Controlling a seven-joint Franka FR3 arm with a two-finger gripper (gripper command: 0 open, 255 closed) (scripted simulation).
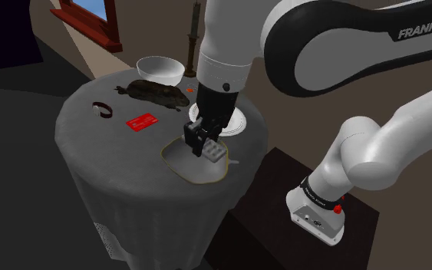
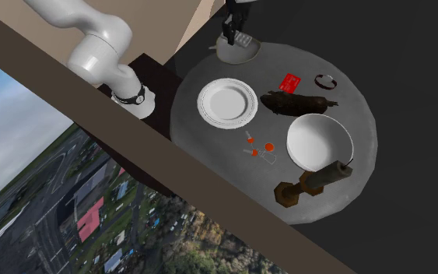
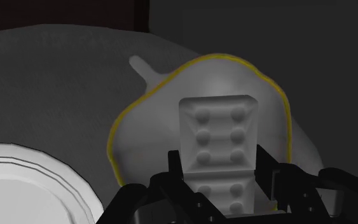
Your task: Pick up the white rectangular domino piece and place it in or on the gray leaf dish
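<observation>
The end effector (image 3: 220, 170) hides the near end of the domino (image 3: 220, 127), and the view's edge cuts the plate (image 3: 25, 184).

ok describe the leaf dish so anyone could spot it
On the round table, look at the edge nearest the stand, under the gripper. The dish there is grey and leaf-shaped with a yellow rim, unlike the round white plate beside it.

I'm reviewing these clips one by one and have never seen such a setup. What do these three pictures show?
A white robot arm works over a round grey-draped table. Two pictures come from outside cameras, one beside the arm's stand; the third looks along its black two-fingered tool. The tool clasps a pale dotted domino over a grey, yellow-rimmed leaf dish. Also on the table: a white plate, a white bowl and a red card.
</observation>
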